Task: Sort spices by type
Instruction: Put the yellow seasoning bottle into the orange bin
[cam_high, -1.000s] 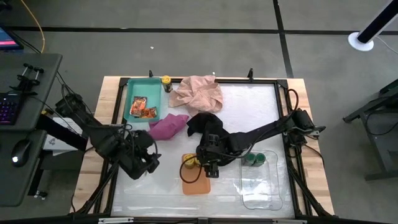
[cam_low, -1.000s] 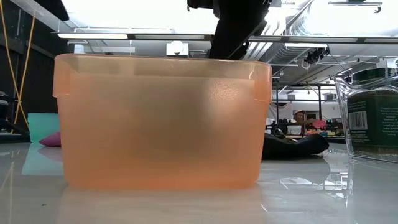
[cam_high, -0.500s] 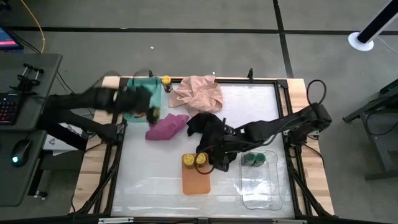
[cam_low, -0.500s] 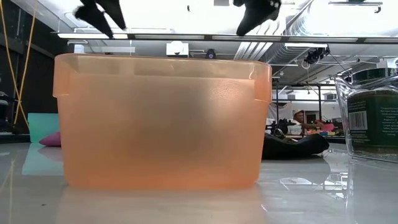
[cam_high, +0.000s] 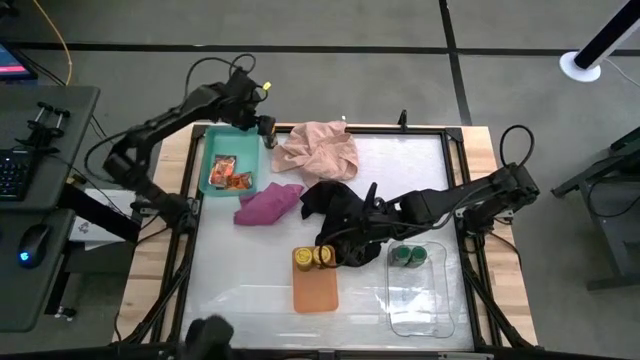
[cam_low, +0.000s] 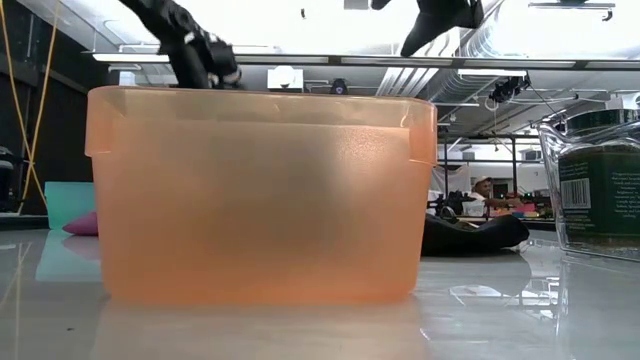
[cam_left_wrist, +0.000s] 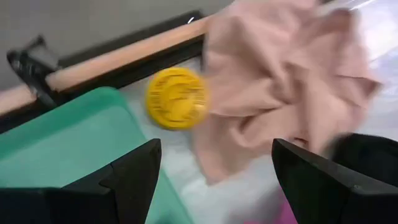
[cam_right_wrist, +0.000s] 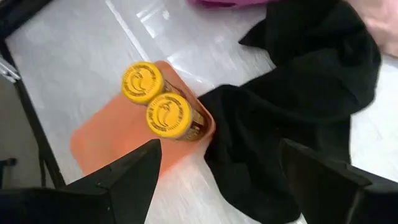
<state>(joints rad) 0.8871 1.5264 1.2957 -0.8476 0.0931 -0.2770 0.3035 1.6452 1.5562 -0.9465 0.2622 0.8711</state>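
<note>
A yellow-lidded spice jar (cam_left_wrist: 177, 98) stands on the table at the far left, between the teal tray (cam_left_wrist: 62, 143) and the pink cloth (cam_left_wrist: 280, 74). My left gripper (cam_high: 258, 115) hovers open just above it, slanting down, touching nothing. Two yellow-lidded jars (cam_right_wrist: 142, 81) (cam_right_wrist: 168, 115) stand upright in the orange tray (cam_high: 315, 290). My right gripper (cam_high: 348, 250) hangs open above the tray's right side and the black cloth (cam_right_wrist: 298, 93). Two green-lidded jars (cam_high: 407, 257) stand in the clear tray (cam_high: 420, 300). Orange-red packets (cam_high: 228, 173) lie in the teal tray.
A magenta cloth (cam_high: 268, 202) lies between the teal tray and the black cloth. The pink cloth (cam_high: 315, 148) is heaped at the far middle. A black frame (cam_high: 440, 130) rims the table. In the low view the orange tray (cam_low: 260, 195) fills the foreground.
My left gripper has swung fast from the table's near left to the far left corner, ending over the lone yellow-lidded jar. My right gripper has risen from the orange tray and rolled at the wrist, still open; two yellow-lidded jars now show in that tray.
</note>
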